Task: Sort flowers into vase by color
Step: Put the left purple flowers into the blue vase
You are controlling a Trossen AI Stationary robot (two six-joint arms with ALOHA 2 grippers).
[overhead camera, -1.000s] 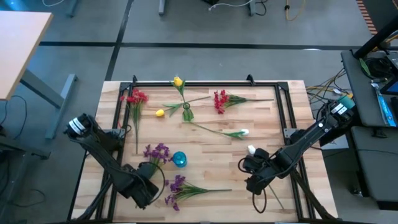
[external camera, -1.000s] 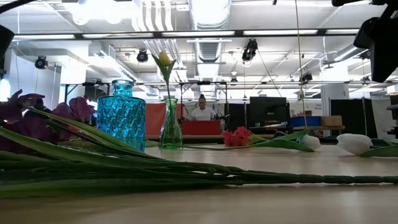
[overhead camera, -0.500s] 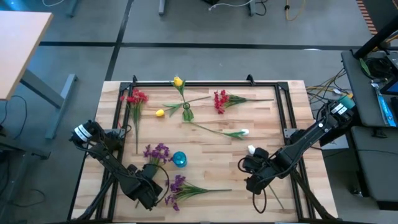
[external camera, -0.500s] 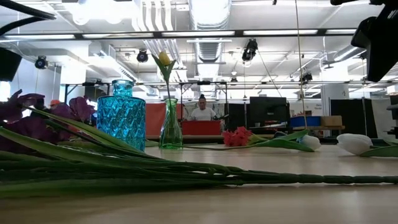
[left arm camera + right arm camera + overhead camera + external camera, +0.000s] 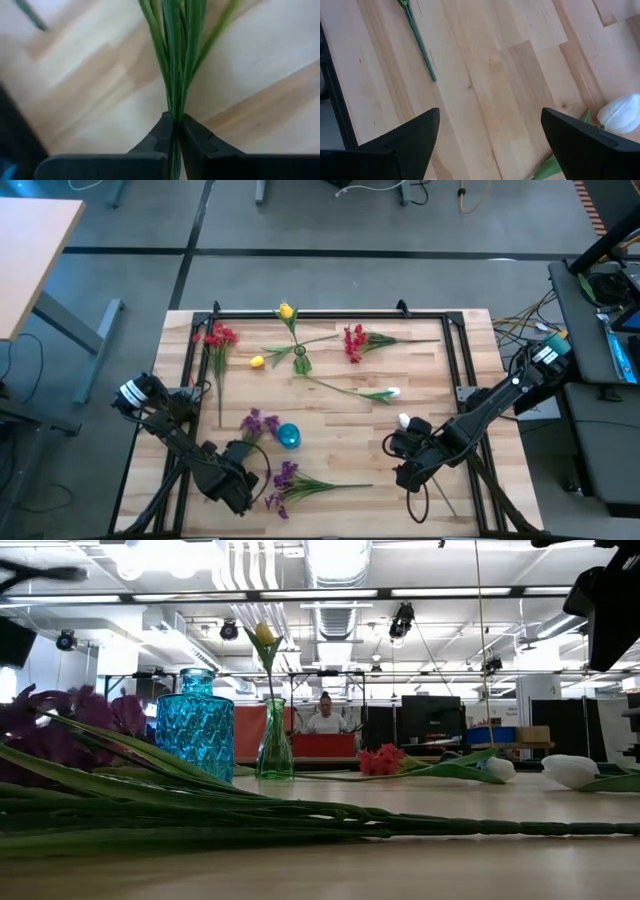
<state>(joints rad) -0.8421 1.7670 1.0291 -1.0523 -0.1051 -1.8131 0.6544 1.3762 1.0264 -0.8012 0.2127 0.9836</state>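
Since earlier frame, purple flower cluster (image 5: 258,421) shifted toward faceted blue glass vase (image 5: 288,437); left gripper (image 5: 175,131) fingers pinch its green stems for lifting. Right gripper (image 5: 490,132) waits beyond vase, fingers wide.

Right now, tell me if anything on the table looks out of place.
Nothing looks damaged or spilled. The only oddity is that most flowers lie loose on the table: only a yellow flower stands in the green vase. The blue vase is empty. The left tool is clamped on a purple flower.

We were in what looked like a lab: exposed silver ceiling ducts (image 5: 335,570), dark computer monitors (image 5: 430,718), and a seated person (image 5: 324,717) behind.
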